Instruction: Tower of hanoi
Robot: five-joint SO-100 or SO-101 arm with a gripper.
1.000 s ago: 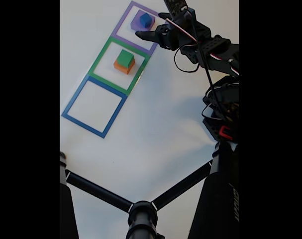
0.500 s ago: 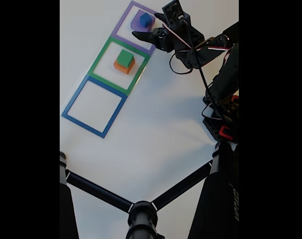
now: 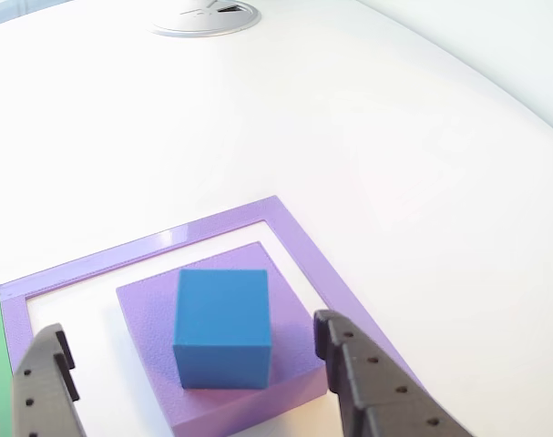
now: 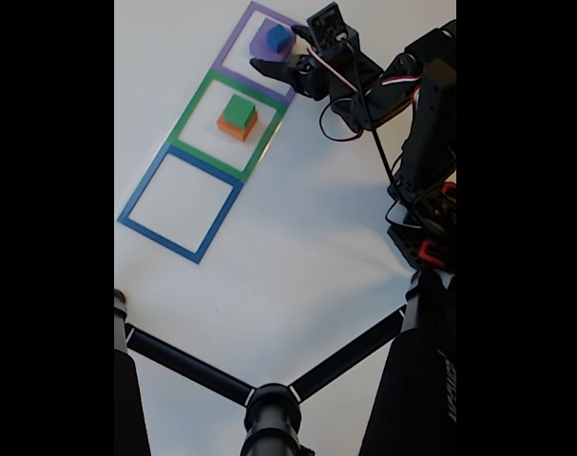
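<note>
**Gripper spread wide beside the blue-on-purple stack**

The small matte blue cube (image 3: 223,325) is seen resting on the flat matte purple square block (image 3: 290,360), set slightly toward one side of its top face. Both lie inside the flat purple square outline (image 3: 299,234) on the white table (image 3: 394,137). In the other view, the dark two-finger gripper (image 3: 199,378) is seen from the bottom edge with its fingers spread apart, one on each side of the stack; nothing is held, and no finger is seen touching the cube.

In the fixed view, the gripper (image 4: 280,52) is placed at the right edge of the purple outline (image 4: 233,42), close to the blue cube (image 4: 278,38) and the purple block (image 4: 261,46). The matte green block (image 4: 239,111) is stacked on the matte orange block (image 4: 235,129) inside the flat green square outline (image 4: 195,112). The flat blue square outline (image 4: 144,190) adjoins it below. A black tripod (image 4: 269,404) is seen at the bottom of the view.
</note>
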